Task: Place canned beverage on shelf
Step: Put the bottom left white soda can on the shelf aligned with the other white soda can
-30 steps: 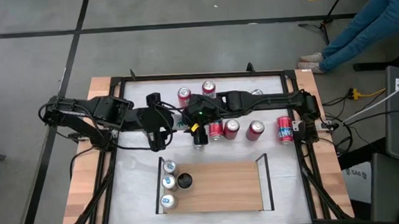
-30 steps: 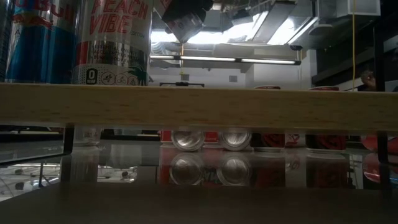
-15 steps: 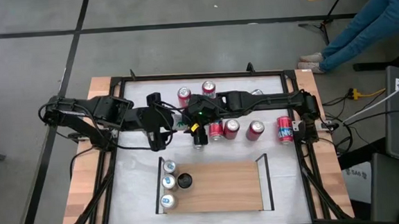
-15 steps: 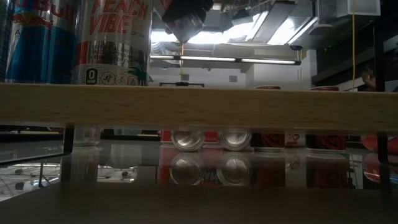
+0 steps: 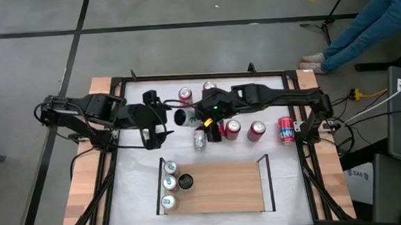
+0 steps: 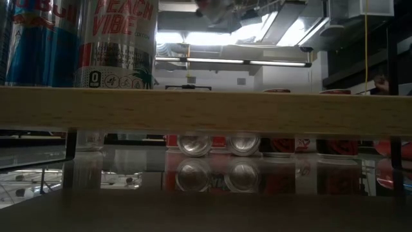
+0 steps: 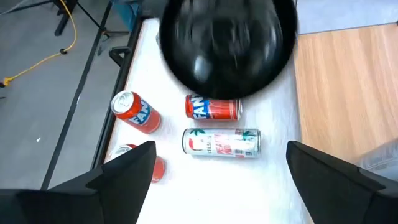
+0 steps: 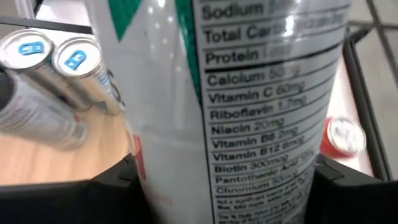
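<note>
The right claw (image 8: 224, 180) pinches a white can (image 8: 249, 106) between its fingers, nutrition label facing the wrist camera, lifted above the table (image 5: 288, 184). The shelf (image 5: 222, 188) lies below and ahead of it (three cans (image 5: 168, 183) stand at one end). The left claw (image 7: 217, 171), just beside it, is spread wide, holding nothing.

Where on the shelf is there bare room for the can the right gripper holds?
The shelf is bare from the black can across to its right rail. Its left end is crowded with three silver cans.
</note>
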Robot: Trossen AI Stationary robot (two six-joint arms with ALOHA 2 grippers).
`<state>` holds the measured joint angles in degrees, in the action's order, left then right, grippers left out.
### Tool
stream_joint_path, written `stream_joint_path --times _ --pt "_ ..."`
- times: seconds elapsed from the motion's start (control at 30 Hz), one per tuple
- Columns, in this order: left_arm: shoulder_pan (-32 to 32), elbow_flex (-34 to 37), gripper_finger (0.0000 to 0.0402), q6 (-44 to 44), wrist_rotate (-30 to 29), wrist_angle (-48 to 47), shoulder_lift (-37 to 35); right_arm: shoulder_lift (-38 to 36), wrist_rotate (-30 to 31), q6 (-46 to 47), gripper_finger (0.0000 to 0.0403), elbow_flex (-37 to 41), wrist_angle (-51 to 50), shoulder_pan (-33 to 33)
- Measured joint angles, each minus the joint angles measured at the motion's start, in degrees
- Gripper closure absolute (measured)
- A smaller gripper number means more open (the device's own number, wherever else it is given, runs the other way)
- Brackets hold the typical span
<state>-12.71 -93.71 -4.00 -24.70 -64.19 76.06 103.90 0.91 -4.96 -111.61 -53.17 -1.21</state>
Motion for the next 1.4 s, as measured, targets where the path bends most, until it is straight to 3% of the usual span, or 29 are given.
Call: stream_joint_path --times 0.17,0.37,0.5,0.67,0.93,1.23,1.4 --pt "0.0 0.0 0.005 -2.5 0.28 -3.54 -2.0 -3.51 1.76 3.29 0.0168 -0.01 -7.36 -2.03" --pt "-0.21 0.02 0.005 -7.46 0.94 -8.66 -2.41 -5.52 8.77 10.67 0.0168 0.08 -14.83 -7.77" --pt "-1.16 1.52 0.005 -7.9 1.76 -7.17 -2.42 -8.88 13.91 16.57 0.0168 6.46 -13.32 -12.85" --pt "-2.43 6.29 0.005 -5.87 1.83 -0.69 -2.41 -15.05 17.63 26.97 0.0168 20.76 -2.11 -18.23" --pt "-2.47 12.66 0.0049 -0.24 5.45 15.66 -2.32 -20.49 19.97 31.56 0.0168 41.81 32.71 -24.14" --pt "-3.1 12.67 0.0049 0.08 10.33 24.21 -2.2 -20.16 24.23 30.43 0.0158 57.43 61.18 -28.21" --pt "-4.53 12.67 0.0049 0.12 10.26 30.11 -1.53 -20.08 24.41 30.22 0.0156 61.69 66.67 -29.6"
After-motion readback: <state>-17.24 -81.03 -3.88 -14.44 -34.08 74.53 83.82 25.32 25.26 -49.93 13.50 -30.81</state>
